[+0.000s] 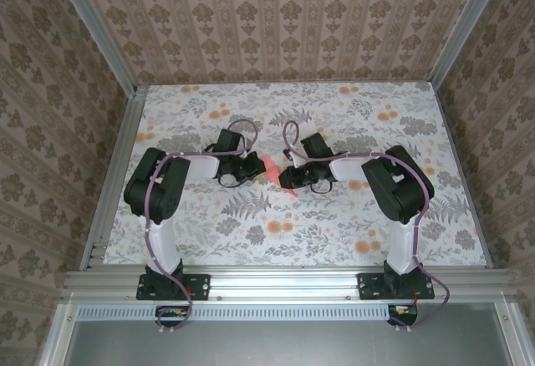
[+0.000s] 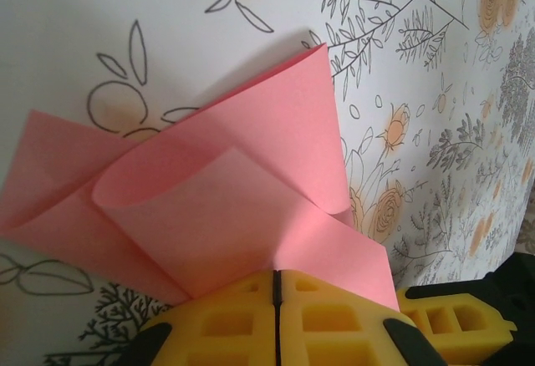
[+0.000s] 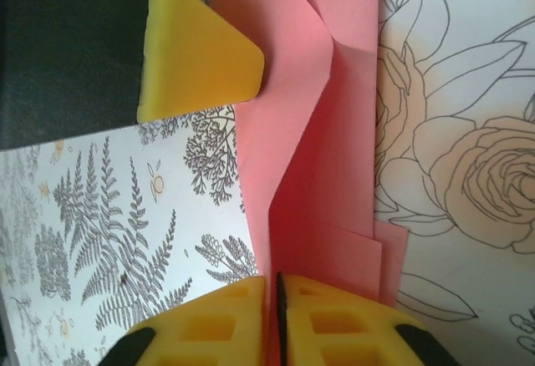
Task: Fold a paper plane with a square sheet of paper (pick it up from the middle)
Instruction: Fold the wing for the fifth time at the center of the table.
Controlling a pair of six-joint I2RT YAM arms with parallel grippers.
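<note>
Starting from the near edge of the flower-printed worktop (image 1: pixel 251 232), the left arm (image 1: pixel 155 190) and the right arm (image 1: pixel 401 186) are seen bent inward toward each other, with the square sheet of paper (image 1: pixel 272 165) held between them near the middle. The left jaws are clenched on one edge of the pink, partly folded sheet, a flap being curled over on top, while the right jaws are pressed together on what appears to be the opposite edge, where layered creases are visible. Patterned walls (image 1: pixel 276 23) are seen beyond.
</note>
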